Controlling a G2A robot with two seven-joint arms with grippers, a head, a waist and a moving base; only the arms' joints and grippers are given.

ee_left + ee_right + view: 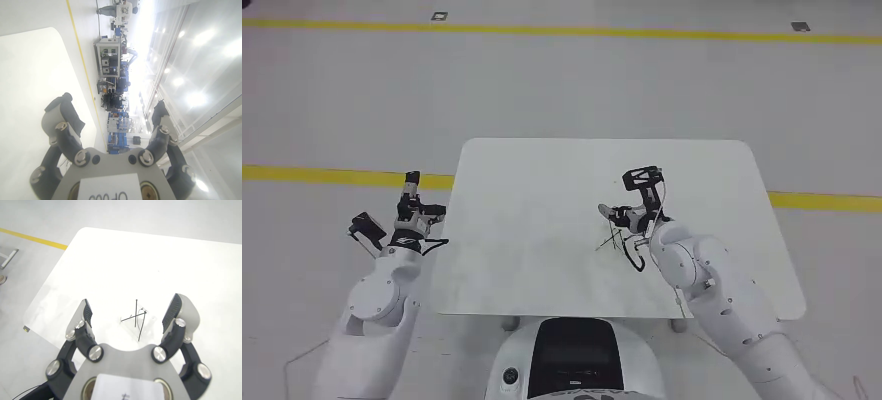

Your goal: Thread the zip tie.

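Right gripper [131,298]: nearest item in its own wrist view. Its grey metal fingers carry black ribbed pads [88,311]. The fingers stand spread wide with nothing between them. The gripper hangs above the table surface without touching it, and the ties lie directly below the gap between the fingers.

Thin black plastic zip ties [136,315]: a small loose cluster lying flat on the white table with rounded corners [113,266]. In the top view the cluster sits at about the table's centre, just beside the right gripper. Three ties are distinct:
- One lies straight, with its square head at the end farthest from the gripper.
- A second crosses it at an angle.
- A third runs from the second tie's end back toward the gripper.

A finer curved strand bows among them; it may be a fourth tie, but the view is too coarse to confirm this. The ends of every tie lie free on the surface.

Left gripper [113,99]: dark-covered fingers spread apart and empty. In the top view it sits off the table, just beyond the left edge. It is above the yellow floor line [302,173] and well apart from the zip ties.
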